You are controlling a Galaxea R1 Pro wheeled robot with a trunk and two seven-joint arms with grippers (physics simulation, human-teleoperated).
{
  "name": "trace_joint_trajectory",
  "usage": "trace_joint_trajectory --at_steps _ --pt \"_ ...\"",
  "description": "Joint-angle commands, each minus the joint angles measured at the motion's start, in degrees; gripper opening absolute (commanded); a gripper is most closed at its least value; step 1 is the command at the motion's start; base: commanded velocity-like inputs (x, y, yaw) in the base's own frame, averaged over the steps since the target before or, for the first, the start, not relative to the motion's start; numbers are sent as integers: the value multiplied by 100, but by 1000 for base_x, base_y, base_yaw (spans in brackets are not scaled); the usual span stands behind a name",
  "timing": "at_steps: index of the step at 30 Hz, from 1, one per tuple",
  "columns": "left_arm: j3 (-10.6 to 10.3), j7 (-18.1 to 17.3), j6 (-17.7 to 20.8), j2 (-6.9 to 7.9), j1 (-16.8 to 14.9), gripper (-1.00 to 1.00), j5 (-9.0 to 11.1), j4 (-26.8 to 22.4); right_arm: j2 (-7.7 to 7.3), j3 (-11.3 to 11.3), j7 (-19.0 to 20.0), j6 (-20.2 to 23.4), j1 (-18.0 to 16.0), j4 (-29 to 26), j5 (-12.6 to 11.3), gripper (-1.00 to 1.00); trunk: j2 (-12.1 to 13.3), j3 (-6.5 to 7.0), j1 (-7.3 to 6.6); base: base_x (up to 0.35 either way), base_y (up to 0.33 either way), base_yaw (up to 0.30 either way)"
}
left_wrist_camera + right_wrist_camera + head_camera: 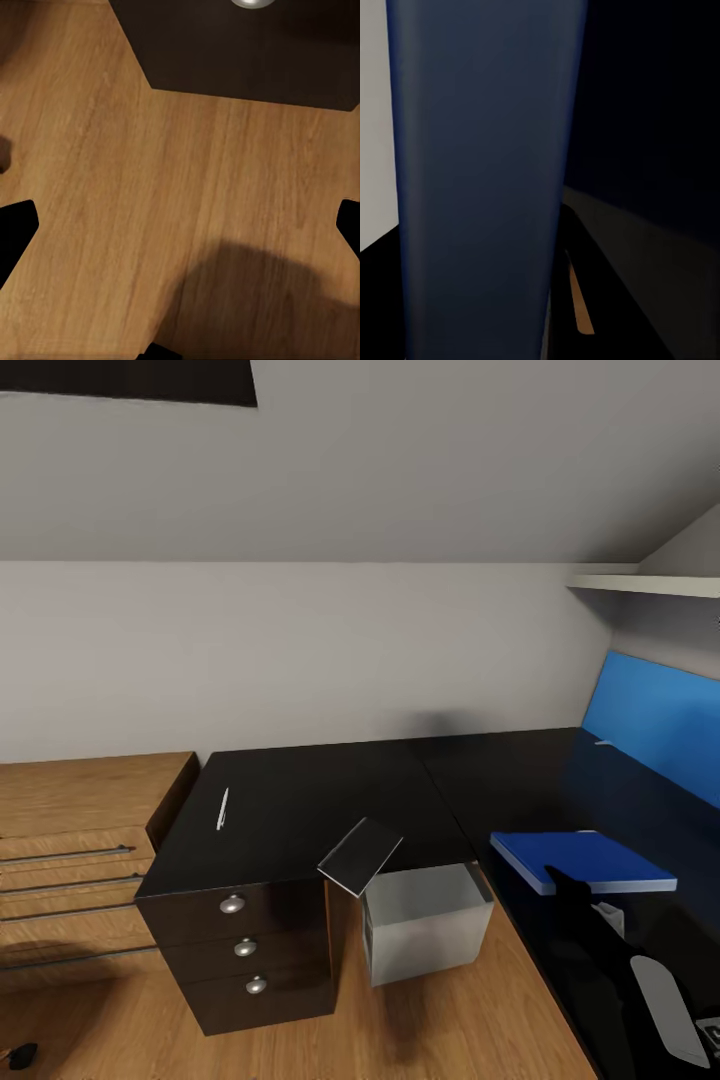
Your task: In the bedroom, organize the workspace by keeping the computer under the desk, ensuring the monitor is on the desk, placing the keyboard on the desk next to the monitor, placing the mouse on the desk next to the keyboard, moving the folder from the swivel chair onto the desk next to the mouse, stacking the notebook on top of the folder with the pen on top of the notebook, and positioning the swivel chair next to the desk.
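Head view puts the blue folder [580, 860] flat on the right wing of the black worktop [300, 800], with your right gripper [566, 884] at its near edge. You cannot tell from any view whether those jaws are pinching the folder or merely beside it; the right wrist view offers a dark blue slab up close, probably that same folder. The left gripper [180, 225] hangs over the wooden floor [112, 187] by the drawer unit [245, 950], jaws spread wide and empty.

Your main risk is the black thin rectangle, likely the notebook [360, 855]. It sits tilted at the worktop's inner corner, half over the edge above the computer [425, 923] (which stands under the worktop, as wanted). A nudge from either arm, or a bump of the base against the worktop, could tip it to the floor. Dragging the folder with an uncertain grip could also push it off the front edge. The pen [223, 807] lies well apart on the left wing, so reaching for it means crossing past that notebook; go round it.

No brand, label or writing can be read anywhere.
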Motion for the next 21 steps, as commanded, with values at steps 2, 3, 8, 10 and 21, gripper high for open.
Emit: trace_joint_trajectory --at_steps 2,3,8,10,21 --pt "-45 34 -38 5 -8 100 60 -1 2 -9 -69 39 -2 6 38 -100 -3 -7 -1 -137 0 0" --pt "-44 34 -39 5 -8 100 60 -1 2 -8 -70 39 -1 7 38 -100 -3 -7 -1 -172 0 0" --pt "-43 37 -39 5 -8 100 60 -1 1 2 -74 39 0 10 48 -100 -3 -7 -1 -76 0 0" --pt "-43 35 -39 5 -8 100 64 -1 1 3 -75 39 1 10 51 -100 -3 -7 -1 -7 0 0" --pt "-43 39 -40 5 -8 100 69 -1 1 11 -79 48 -2 10 56 -100 -3 -7 -1 -1 0 0"
